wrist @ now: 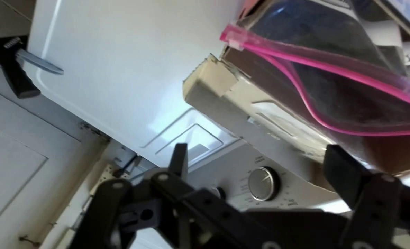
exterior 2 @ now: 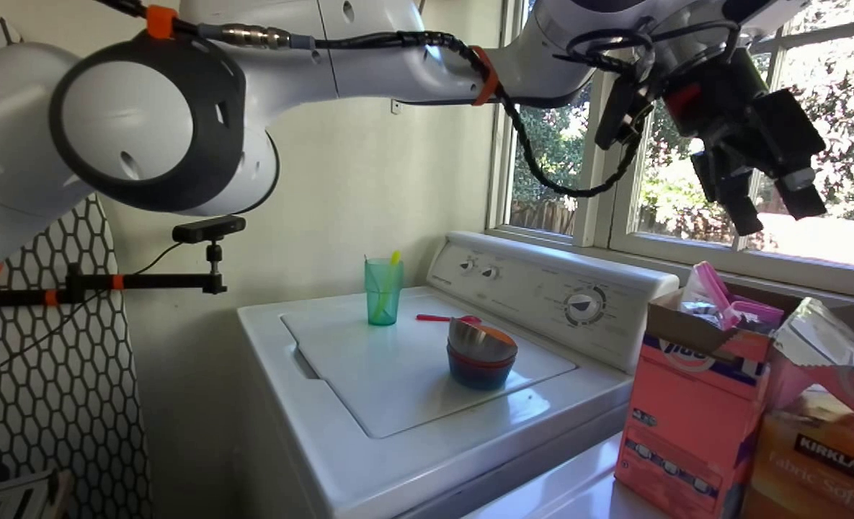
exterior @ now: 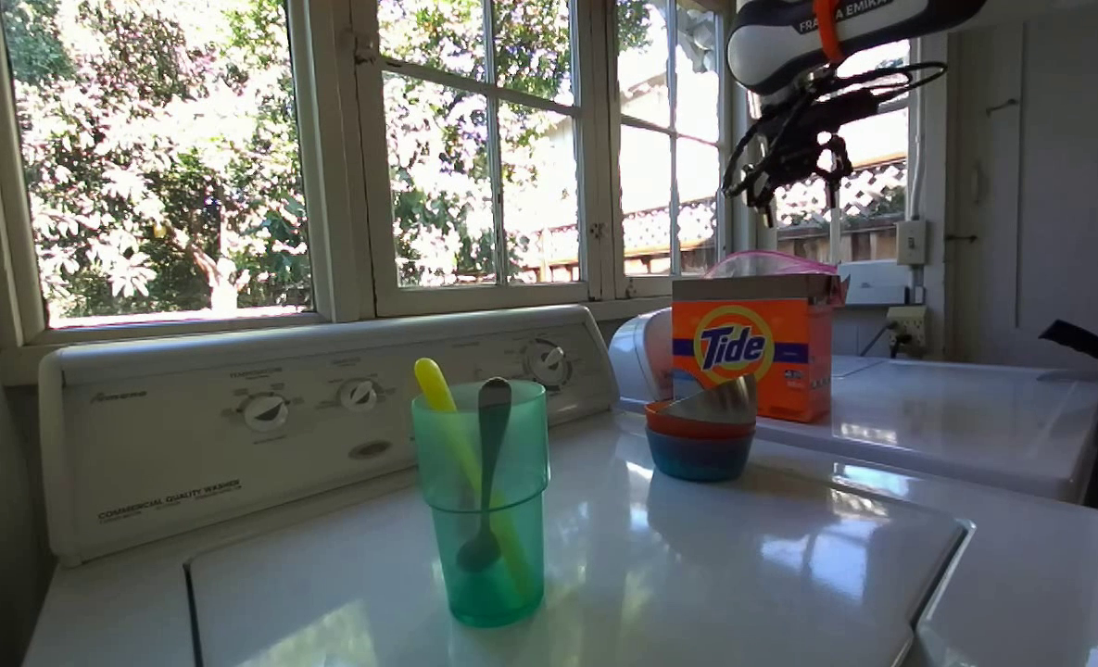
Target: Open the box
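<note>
The orange Tide box (exterior: pixel 801 361) stands upright beyond the stacked bowls in an exterior view. In an exterior view it looks pinkish (exterior 2: pixel 679 425), with brown cardboard edges round its open top. A clear zip bag with a pink seal (exterior 2: pixel 715 288) sticks out of the top. In the wrist view a worn grey-and-cream cardboard flap (wrist: pixel 239 107) extends outward beside the bag (wrist: pixel 329 74). My gripper (exterior: pixel 801 206) hangs above the box, apart from it, also in an exterior view (exterior 2: pixel 776 209). Its fingers are wide apart with nothing between them in the wrist view (wrist: pixel 256 152).
A Kirkland fabric softener box (exterior 2: pixel 823 461) with a raised lid stands right beside the Tide box. On the washer (exterior: pixel 326 593) are a green cup (exterior: pixel 511 584) with utensils, stacked bowls (exterior: pixel 701 456) and a red spoon (exterior 2: pixel 434 318). A window (exterior: pixel 484 185) is behind.
</note>
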`<state>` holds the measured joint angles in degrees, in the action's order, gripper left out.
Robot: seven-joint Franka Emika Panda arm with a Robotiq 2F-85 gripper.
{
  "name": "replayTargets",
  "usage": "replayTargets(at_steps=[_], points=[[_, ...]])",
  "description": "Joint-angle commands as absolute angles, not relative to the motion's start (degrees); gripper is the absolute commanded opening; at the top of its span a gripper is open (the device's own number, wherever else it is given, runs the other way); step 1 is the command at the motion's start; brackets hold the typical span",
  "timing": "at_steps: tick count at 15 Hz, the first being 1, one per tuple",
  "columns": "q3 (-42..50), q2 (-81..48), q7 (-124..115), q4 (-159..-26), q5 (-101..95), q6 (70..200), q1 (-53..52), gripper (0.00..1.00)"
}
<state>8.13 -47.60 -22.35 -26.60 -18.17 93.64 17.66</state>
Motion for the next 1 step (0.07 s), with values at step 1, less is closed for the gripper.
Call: replayTargets(at_steps=[1], points=[[10.69,-47.79,-20.95,-25.98,-15.58,93.80,16.95,1.00]])
